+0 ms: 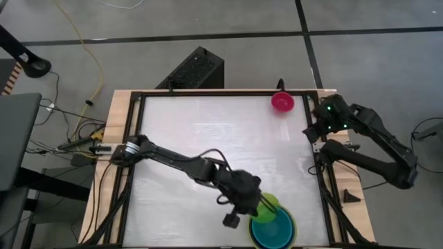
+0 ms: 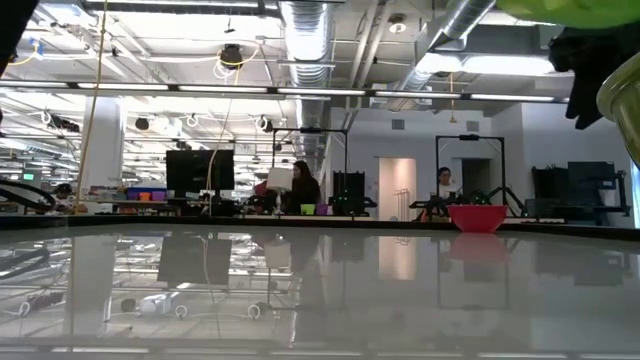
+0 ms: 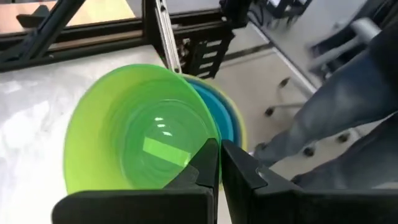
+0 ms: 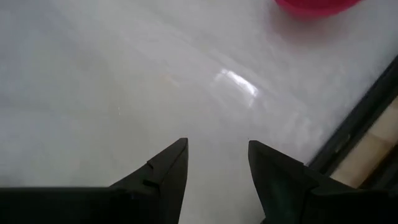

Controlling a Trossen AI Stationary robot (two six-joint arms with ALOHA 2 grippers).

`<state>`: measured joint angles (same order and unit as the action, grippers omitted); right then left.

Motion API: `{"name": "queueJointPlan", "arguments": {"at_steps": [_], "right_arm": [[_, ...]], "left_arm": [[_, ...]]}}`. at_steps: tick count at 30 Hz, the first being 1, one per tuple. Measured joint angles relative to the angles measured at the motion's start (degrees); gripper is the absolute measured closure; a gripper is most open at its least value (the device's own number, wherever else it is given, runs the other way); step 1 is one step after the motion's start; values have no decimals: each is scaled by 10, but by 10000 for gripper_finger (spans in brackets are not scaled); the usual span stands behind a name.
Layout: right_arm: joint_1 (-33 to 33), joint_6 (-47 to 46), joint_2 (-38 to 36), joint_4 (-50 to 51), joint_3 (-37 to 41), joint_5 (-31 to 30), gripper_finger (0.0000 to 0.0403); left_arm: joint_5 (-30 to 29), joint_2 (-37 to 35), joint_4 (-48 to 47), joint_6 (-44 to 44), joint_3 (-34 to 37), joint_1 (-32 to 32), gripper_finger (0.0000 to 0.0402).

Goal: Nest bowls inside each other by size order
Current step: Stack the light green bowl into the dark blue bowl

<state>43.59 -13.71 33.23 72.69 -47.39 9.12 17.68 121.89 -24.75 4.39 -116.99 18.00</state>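
Observation:
My left gripper (image 1: 255,202) is shut on the small lime-green bowl (image 3: 137,124), near the table's near right corner. Right beneath it stand the nested bowls (image 1: 275,232): teal inside dark blue (image 3: 219,113), with an olive-green rim (image 3: 241,127) outermost. In the low view the lime bowl (image 2: 560,8) shows at the top, above an olive edge (image 2: 625,100). The magenta-pink bowl (image 1: 282,102) stands on its base at the table's far right, also in the low view (image 2: 477,217). My right gripper (image 4: 217,162) is open and empty over the table's right side, near the magenta bowl (image 4: 314,5). My left gripper pinches the lime bowl's rim (image 3: 200,138), with one finger (image 3: 205,163) inside the bowl and one (image 3: 244,169) outside. The fingers come slanting down from the table's left. The bowl is held tilted, its opening up, above the nested bowls.
A black frame rail (image 1: 325,180) runs along the table's right edge, close to the nested bowls. Bare white tabletop (image 1: 201,131) spreads over the middle and left. A person's legs in jeans (image 3: 354,106) stand beyond the table's near right corner.

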Motion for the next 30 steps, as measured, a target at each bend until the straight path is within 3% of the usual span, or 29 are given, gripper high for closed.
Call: {"name": "queueJointPlan", "arguments": {"at_steps": [5,15,30], "right_arm": [[-1,-10,-11,-27,0,4,200],[-1,-14,-11,-61,0,4,200],[0,-19,-11,-69,0,-17,200]], "left_arm": [[-65,58,-45,-41,-63,15,402],[-133,159,-69,-111,-147,34,402],[-167,185,-39,-130,-181,82,402]]}}
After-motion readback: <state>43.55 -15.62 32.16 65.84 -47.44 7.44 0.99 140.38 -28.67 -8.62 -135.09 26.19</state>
